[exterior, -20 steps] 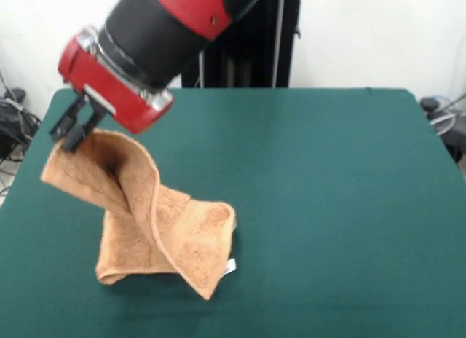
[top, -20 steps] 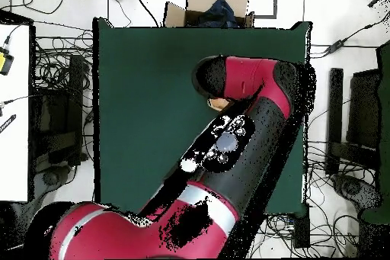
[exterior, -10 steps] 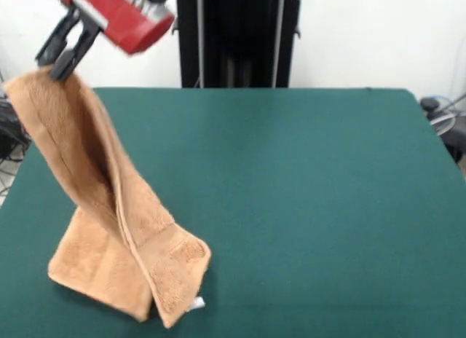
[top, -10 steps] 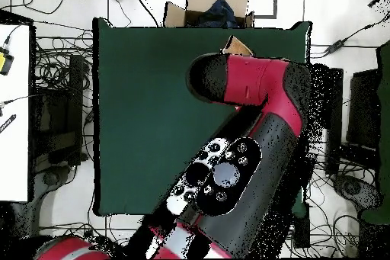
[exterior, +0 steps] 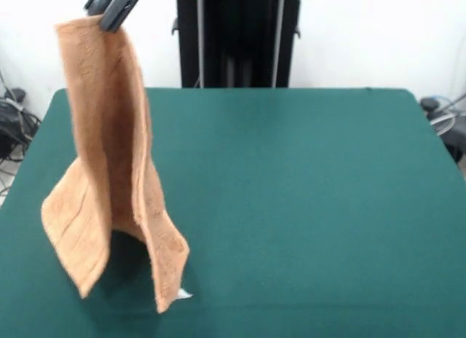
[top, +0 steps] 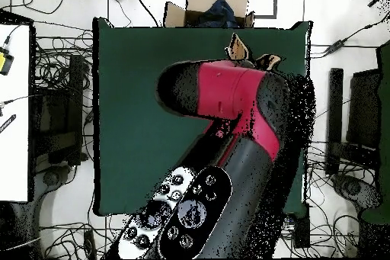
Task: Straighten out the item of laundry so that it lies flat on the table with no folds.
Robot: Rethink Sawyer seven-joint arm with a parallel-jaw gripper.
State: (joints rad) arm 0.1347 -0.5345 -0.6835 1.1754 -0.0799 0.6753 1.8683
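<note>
From across the table (exterior: 306, 207), the gripper (exterior: 113, 6) shows only at the top edge, its dark fingers (exterior: 120, 9) clenched on the upper corner of the towel (exterior: 109, 156). The towel hangs from that pinch in a long drape, folded lengthwise on itself so that two layers fall side by side with a shadowed gap between them at the bottom. Its lower edge spreads into two points near the table's front left part; whether they touch the green felt or hang just above it I cannot say for sure, though the shadow beneath sits close. A small white tag (exterior: 182, 294) peeks out by the right-hand point.

From above, the red and black arm (top: 228, 112) covers the middle and right of the table (top: 129, 81), and only two small tan scraps of the towel (top: 238, 46) show past its upper edge, close to the table's far border. The fingers themselves are hidden under the arm here.

As for progress, I'd judge the job is in its middle. The cloth is lifted and drawn out long, which should help shake loose its creases, but nothing lies flat yet. It remains to lay the towel down across the felt, opening the lengthwise fold so one single layer rests there.
</note>
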